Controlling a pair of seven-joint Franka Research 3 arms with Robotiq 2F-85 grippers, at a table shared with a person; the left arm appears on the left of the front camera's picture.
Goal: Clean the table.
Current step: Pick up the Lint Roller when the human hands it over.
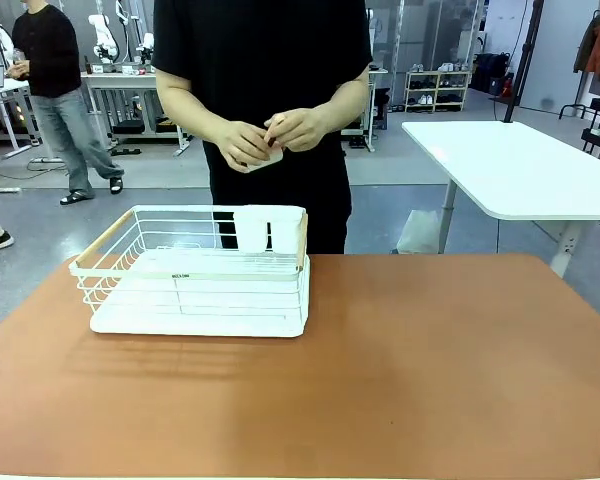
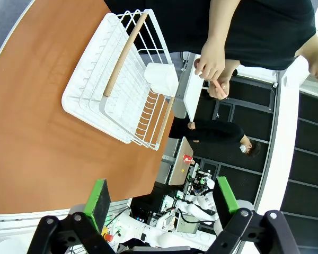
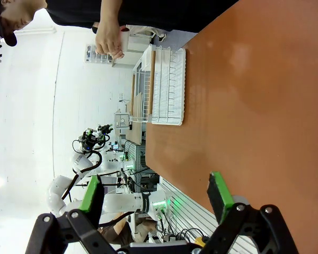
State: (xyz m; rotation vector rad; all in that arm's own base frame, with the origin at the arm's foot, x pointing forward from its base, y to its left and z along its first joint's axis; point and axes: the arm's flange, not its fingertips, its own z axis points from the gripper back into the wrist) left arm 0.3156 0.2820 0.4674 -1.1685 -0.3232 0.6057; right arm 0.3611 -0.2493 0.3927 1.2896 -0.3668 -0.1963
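The reddish-brown table [image 1: 400, 370] spreads across the front view; it also appears in the left wrist view as table [image 2: 37, 127] and in the right wrist view as table [image 3: 254, 106]. A white wire dish rack [image 1: 195, 272] on a white tray stands on its left half, with a white cup holder at its far side. A person in black stands at the far edge, both hands [image 1: 265, 138] holding a small pinkish thing at waist height. My left gripper [image 2: 161, 198] hangs open above the table's edge, nothing between its green pads. My right gripper [image 3: 156, 193] is likewise open and empty.
The rack shows in both wrist views, as rack [image 2: 119, 79] and rack [image 3: 164, 87]. A white-topped table [image 1: 520, 165] stands behind at the right. Another person [image 1: 55, 90] stands far off at the left. The table's middle and right are bare wood-coloured surface.
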